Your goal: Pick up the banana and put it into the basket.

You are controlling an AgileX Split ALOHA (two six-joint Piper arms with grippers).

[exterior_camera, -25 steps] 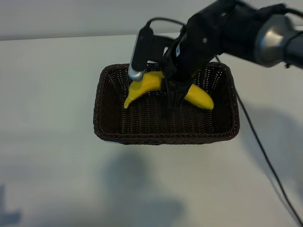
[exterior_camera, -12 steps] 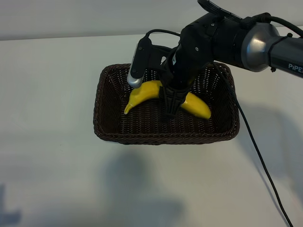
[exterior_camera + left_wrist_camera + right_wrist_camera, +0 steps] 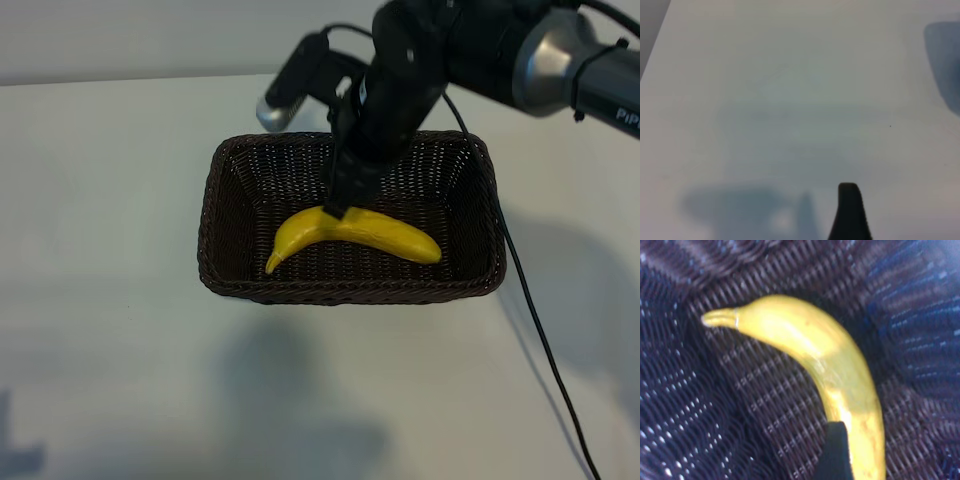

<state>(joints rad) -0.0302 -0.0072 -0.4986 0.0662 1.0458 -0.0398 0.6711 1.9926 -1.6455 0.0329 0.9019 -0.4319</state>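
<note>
The curved, smooth bright-yellow banana (image 3: pixel 352 232) lies flat on the floor of the rectangular dark-brown woven wicker basket (image 3: pixel 228 190), nearer the basket's front wall, with its arch bowed toward the back and its thin stem end pointing to the front left corner. The basket sits on the pale, plain desk (image 3: pixel 110 300).

The right arm reaches in from the upper right, and its black pincer (image 3: pixel 340 205) hangs steeply over the basket with its tips right at the top of the banana's arch — whether they touch the fruit cannot be told. In the right wrist view one dark fingertip (image 3: pixel 835 452) overlaps the thick end of the banana (image 3: pixel 810 350); the fruit rests on the weave and is not clamped, but how far apart the fingers stand does not show.

The left pincer (image 3: pixel 850 212) is parked away from the basket over bare desk (image 3: pixel 790 100) — only one dark finger shows there, and it holds nothing, its fingers set wide.
</note>
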